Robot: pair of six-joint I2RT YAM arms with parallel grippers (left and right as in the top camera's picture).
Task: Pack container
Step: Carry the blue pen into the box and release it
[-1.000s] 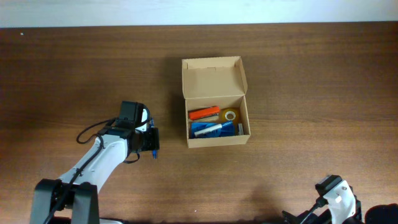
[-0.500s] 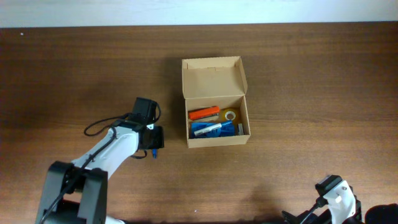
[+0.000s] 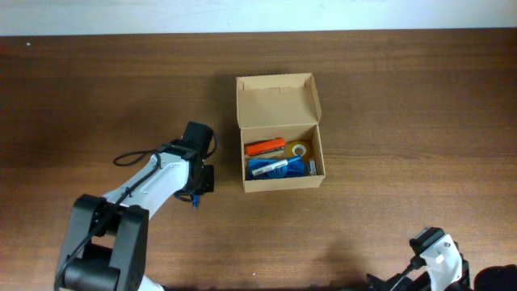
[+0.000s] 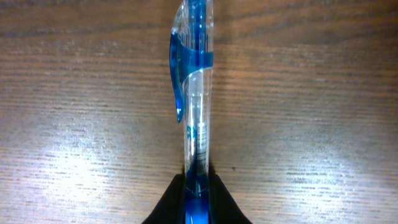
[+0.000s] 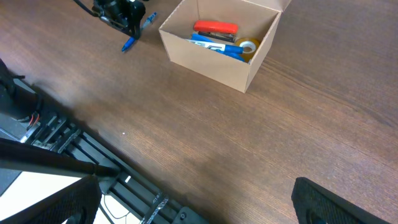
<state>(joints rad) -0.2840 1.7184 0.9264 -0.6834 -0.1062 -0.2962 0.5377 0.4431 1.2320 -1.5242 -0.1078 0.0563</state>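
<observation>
The container (image 3: 277, 101) is a tan cardboard box, standing mid-table with its flap lid folded back. An orange item (image 3: 265, 147), a tape roll (image 3: 300, 149) and a blue pen (image 3: 279, 167) lie inside. My left gripper (image 3: 199, 179) is just left of the box, shut on a clear blue pen (image 4: 198, 93) near one end. The pen's length runs away from the jaws, close over the wood. Its tip (image 3: 194, 200) pokes out below the gripper. My right gripper (image 5: 199, 208) is open and holds nothing, high at the table's front right edge.
The right wrist view shows the container (image 5: 205, 59), the left gripper (image 5: 121, 12) and the held pen (image 5: 129, 42) from the side. Black frame rails (image 5: 74, 143) run along the table's near edge. Bare wood surrounds the box.
The left arm has shifted right, toward the box, and its jaws have closed on the blue pen. The right arm has not moved.
</observation>
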